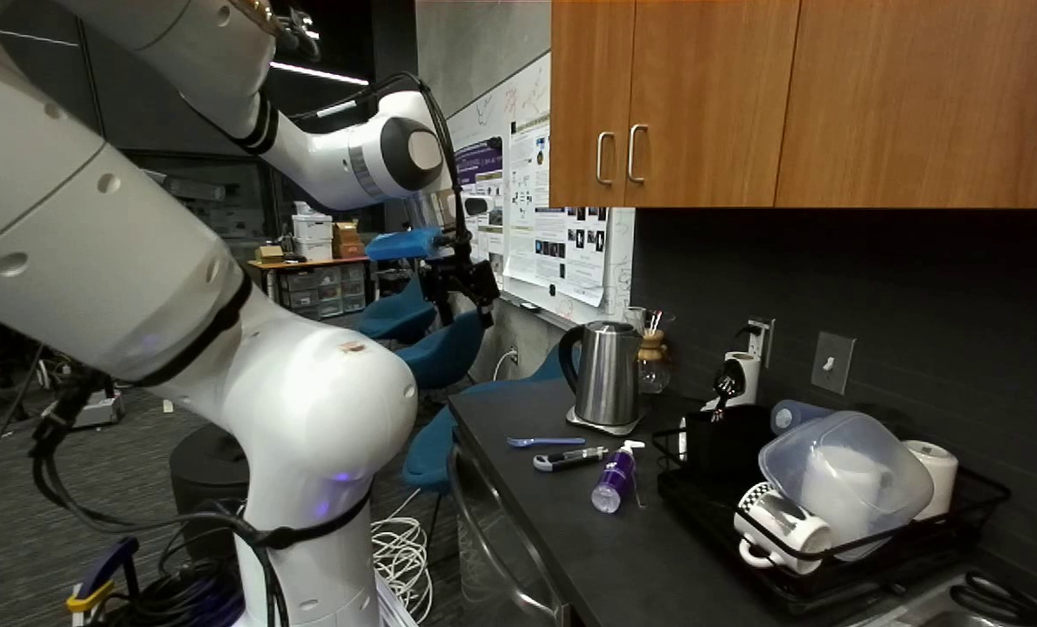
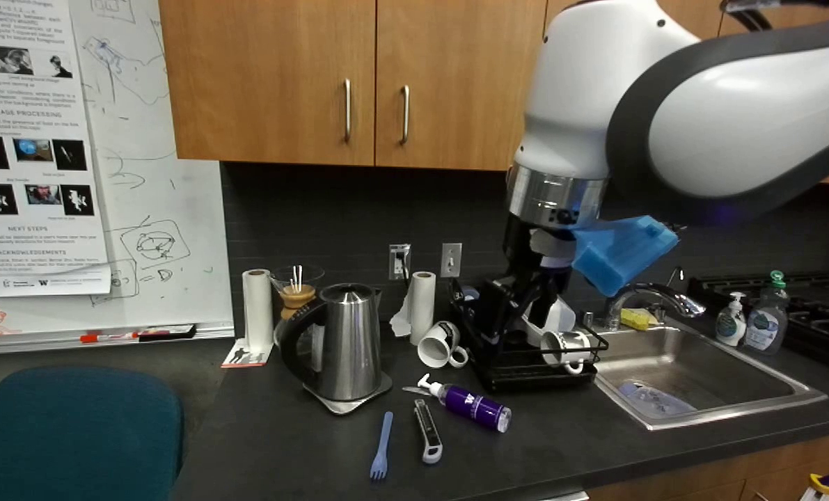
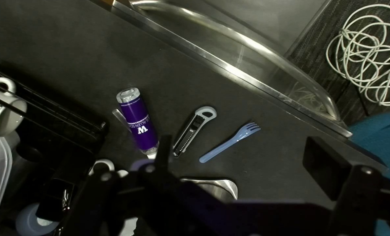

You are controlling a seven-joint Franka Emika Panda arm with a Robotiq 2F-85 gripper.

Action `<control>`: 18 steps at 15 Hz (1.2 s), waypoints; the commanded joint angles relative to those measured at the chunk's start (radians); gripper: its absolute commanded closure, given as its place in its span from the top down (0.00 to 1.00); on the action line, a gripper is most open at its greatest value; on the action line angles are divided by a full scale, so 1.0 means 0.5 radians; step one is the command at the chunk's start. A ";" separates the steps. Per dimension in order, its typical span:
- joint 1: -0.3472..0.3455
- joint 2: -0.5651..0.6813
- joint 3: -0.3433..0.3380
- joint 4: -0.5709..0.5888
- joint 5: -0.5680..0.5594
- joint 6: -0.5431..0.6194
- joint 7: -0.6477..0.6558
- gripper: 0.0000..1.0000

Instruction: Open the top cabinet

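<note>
The top cabinet is brown wood and hangs on the wall above the counter, in both exterior views (image 1: 710,96) (image 2: 275,76). Its doors are shut. Two silver vertical bar handles, a left handle (image 1: 604,158) (image 2: 347,111) and a right handle (image 1: 636,153) (image 2: 405,115), sit side by side near the lower door edges. My gripper (image 1: 466,309) (image 2: 516,323) (image 3: 245,160) is open and empty, pointing down. It hangs above the counter, lower than the cabinet and apart from the handles. The cabinet is out of view in the wrist view.
On the dark counter (image 2: 303,452) stand a steel kettle (image 2: 350,341) and a black dish rack (image 1: 988,496) with mugs and containers. A purple bottle (image 3: 137,123), a utility knife (image 3: 193,131) and a blue fork (image 3: 229,143) lie there. A sink (image 2: 720,410) is beyond the rack.
</note>
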 commanded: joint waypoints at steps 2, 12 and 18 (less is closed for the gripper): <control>0.028 0.008 -0.026 0.003 -0.025 -0.003 0.019 1.00; 0.028 0.008 -0.026 0.003 -0.025 -0.003 0.019 1.00; -0.043 0.030 0.056 -0.039 -0.133 0.255 0.127 1.00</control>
